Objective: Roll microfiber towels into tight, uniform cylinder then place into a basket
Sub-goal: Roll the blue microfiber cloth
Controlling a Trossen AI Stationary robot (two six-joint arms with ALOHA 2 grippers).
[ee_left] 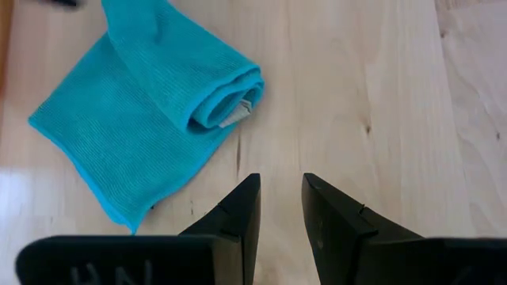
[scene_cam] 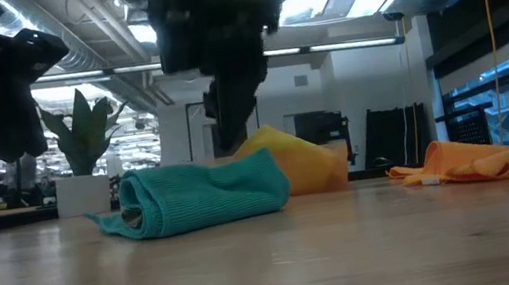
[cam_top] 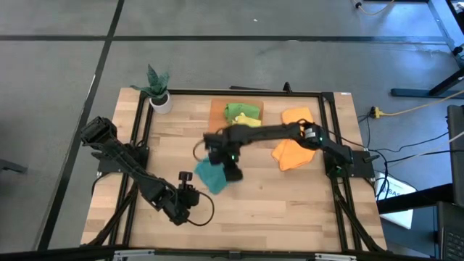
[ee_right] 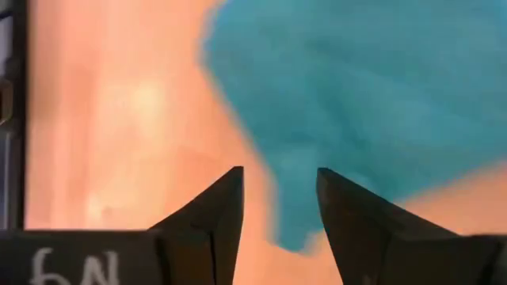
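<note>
A teal towel, partly rolled with a loose flap, lies on the table; it also shows in the low view and the left wrist view. My right gripper is open, pointing down over the towel's right part. My left gripper is open and empty, on the table's near-left side of the towel, pointing at the towel's rolled end. The orange basket at the far middle holds a green towel and a yellow towel. My right gripper's open fingers point down at the top of the teal towel's right part. They do not touch it yet. My left gripper touches nothing.
One orange towel lies loose on the table's right half; it shows in the low view. A small white pot with a green plant stands at the far left corner. Black frame rails run along the table's edges.
</note>
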